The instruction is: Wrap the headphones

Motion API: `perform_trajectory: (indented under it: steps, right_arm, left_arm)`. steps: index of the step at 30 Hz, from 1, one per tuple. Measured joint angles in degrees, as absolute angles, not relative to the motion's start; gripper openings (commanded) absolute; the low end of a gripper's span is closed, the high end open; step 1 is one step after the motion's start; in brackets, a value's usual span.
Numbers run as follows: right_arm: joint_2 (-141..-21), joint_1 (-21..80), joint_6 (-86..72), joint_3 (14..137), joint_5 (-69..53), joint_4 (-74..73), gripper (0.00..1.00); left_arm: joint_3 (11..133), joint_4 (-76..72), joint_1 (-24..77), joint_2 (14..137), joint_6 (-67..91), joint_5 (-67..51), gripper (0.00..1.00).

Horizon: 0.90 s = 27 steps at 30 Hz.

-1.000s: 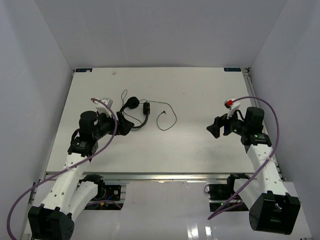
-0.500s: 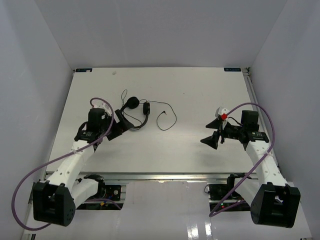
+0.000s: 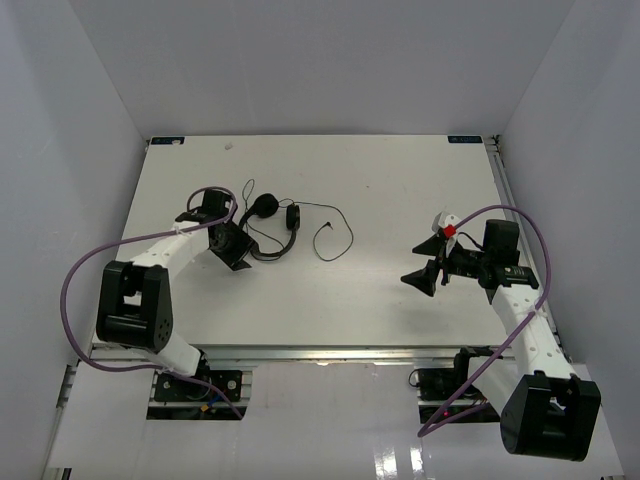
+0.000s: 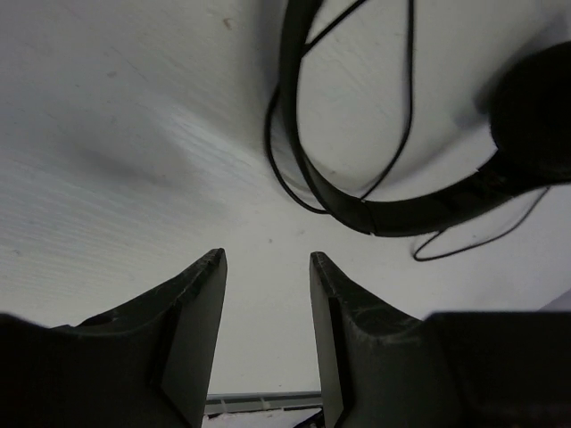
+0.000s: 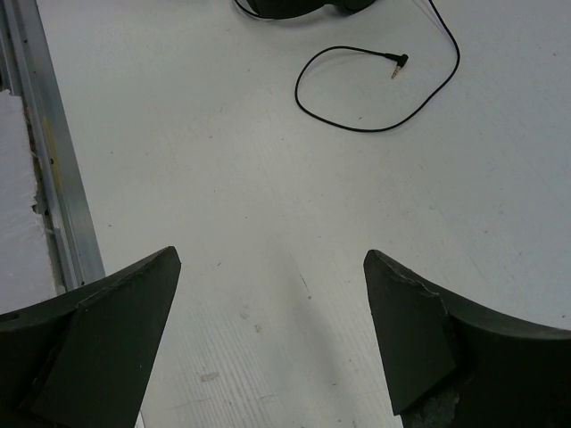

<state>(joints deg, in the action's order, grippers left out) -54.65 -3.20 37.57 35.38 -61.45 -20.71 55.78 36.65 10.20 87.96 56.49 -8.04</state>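
Observation:
The black headphones (image 3: 268, 228) lie on the white table (image 3: 380, 180) left of centre, with the headband (image 3: 268, 254) curving toward the near side. Their thin cord (image 3: 336, 236) loops to the right and ends in a plug (image 5: 399, 61). My left gripper (image 3: 242, 258) sits just left of the headband, apart from it. In the left wrist view the headband (image 4: 393, 214) and one earcup (image 4: 535, 107) lie ahead of the gripper (image 4: 268, 267); its jaws stand at a narrow gap over bare table. My right gripper (image 3: 418, 262) hovers wide open on the right, far from the cord (image 5: 375, 89).
Purple robot cables (image 3: 75, 280) arc off both arms. White walls close in the table on three sides. A metal rail (image 5: 45, 152) runs along the table's near edge.

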Motion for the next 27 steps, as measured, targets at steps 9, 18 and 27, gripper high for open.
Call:
perform_trajectory:
  steps: [9, 18, 27]
  right_arm:
    - [-54.57, -3.20, 37.25, 35.38, -61.45, -20.53, 0.90]
    - [-54.60, -3.20, 37.23, 35.38, -61.43, -20.51, 0.90]
    - [-54.78, -3.20, 37.26, 35.38, -61.21, -20.51, 0.90]
  left_arm:
    - [59.23, 38.41, 10.20, 94.45, 55.78, -5.91, 0.54]
    - [60.13, 37.15, 10.20, 94.42, 55.51, -4.57, 0.51]
    - [63.86, 35.57, 9.75, 101.31, 55.58, -4.47, 0.36]
